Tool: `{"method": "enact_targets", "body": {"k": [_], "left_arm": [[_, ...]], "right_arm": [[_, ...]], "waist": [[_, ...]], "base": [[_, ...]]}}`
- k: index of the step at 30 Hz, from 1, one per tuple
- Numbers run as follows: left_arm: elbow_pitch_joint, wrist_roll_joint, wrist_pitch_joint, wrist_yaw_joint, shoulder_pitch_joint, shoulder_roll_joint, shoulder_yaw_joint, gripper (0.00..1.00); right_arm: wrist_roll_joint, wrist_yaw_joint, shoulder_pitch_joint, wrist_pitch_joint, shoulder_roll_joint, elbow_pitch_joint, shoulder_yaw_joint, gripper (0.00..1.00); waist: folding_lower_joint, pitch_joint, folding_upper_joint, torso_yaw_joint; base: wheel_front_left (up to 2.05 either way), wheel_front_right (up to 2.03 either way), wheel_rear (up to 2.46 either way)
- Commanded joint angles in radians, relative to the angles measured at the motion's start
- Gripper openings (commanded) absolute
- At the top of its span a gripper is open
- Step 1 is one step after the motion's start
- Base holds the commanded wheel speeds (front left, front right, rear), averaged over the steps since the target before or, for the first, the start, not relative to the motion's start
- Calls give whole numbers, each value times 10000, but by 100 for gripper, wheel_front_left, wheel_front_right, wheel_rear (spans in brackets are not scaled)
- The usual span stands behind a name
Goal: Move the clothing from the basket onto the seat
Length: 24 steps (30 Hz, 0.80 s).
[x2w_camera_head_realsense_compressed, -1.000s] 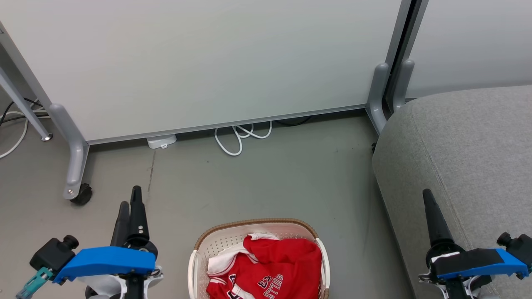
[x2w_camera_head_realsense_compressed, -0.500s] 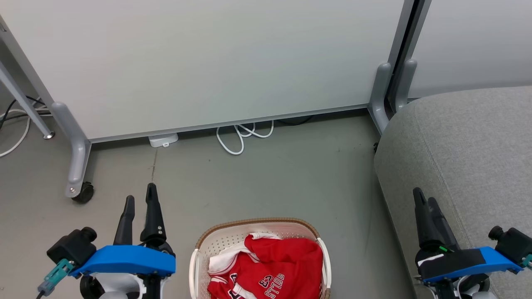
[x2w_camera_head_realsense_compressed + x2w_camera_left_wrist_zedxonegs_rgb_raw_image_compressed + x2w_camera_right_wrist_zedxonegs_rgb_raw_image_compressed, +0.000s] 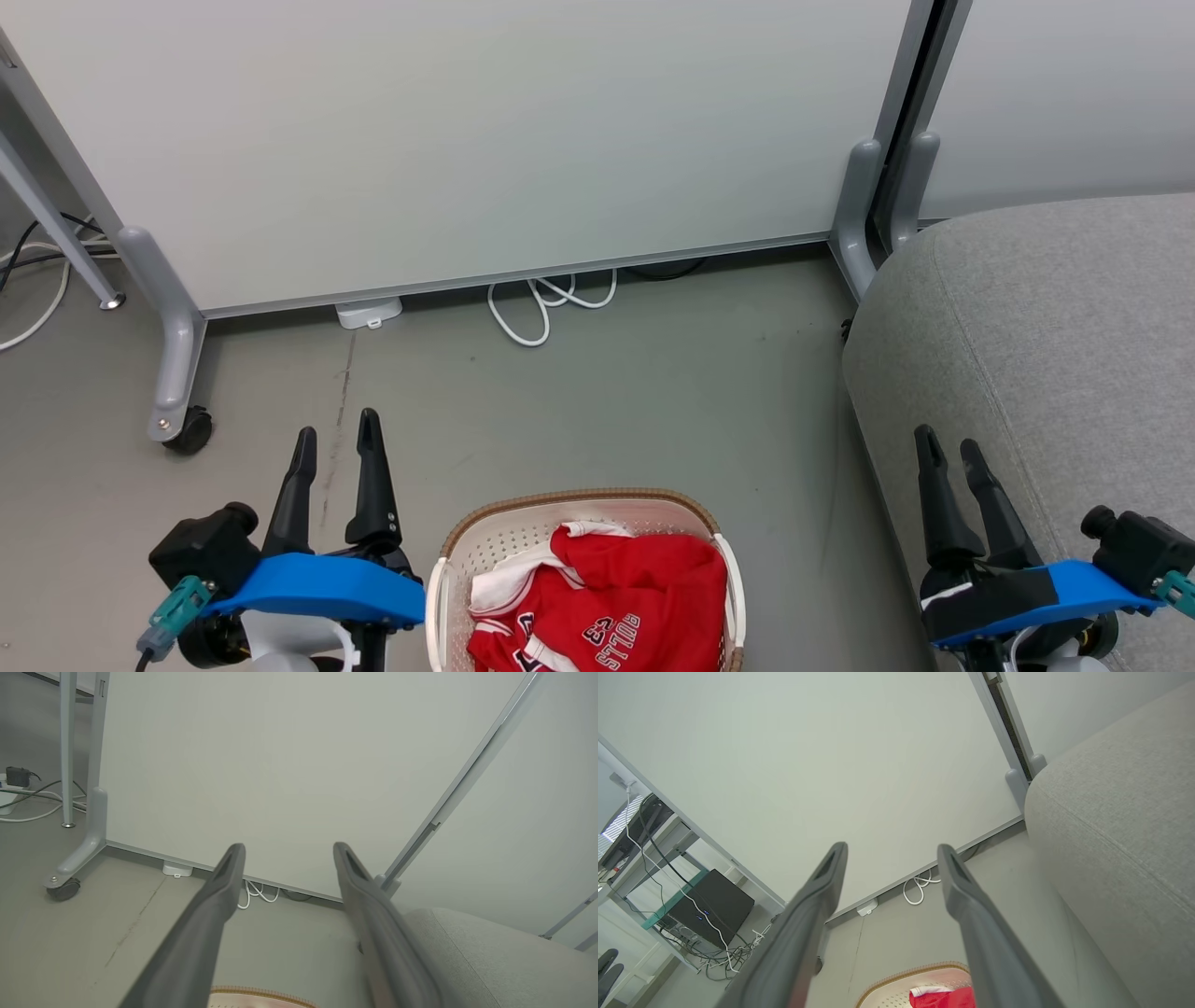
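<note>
Clothing (image 3: 616, 579), a red jersey, lies in the basket (image 3: 579, 495) between two spread hands; the left hand (image 3: 338, 425) looks nearer, the seat (image 3: 1055, 327) beside the right hand (image 3: 948, 437).

One basket (image 3: 579, 496), one red shirt (image 3: 644, 583) and one grey seat (image 3: 1055, 336). Two pincers: the left pincer (image 3: 338, 426) and the right pincer (image 3: 947, 440). One little wheel (image 3: 191, 431), one small white box (image 3: 369, 313).

I see a white panel (image 3: 467, 140) standing on grey floor (image 3: 607, 411), with a caster (image 3: 191, 431) under one foot. A white cable (image 3: 546, 303) loops at its base near a small white box (image 3: 368, 312), possibly an adapter.
</note>
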Motion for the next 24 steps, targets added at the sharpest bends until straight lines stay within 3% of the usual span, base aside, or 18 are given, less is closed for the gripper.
{"method": "enact_targets", "body": {"k": [1,24], "left_arm": [[-102,247,-91,66,-187,64,-48,100],[26,2633,-636,23,-75,67,-566,100]], "right_arm": [[-274,18,22,-104,-61,-120,23,100],[-2438,23,188,-647,-68,-196,157,100]], "waist": [[0,2,0,3],[0,21,0,65]], "base": [[0,0,0],[0,0,0]]}}
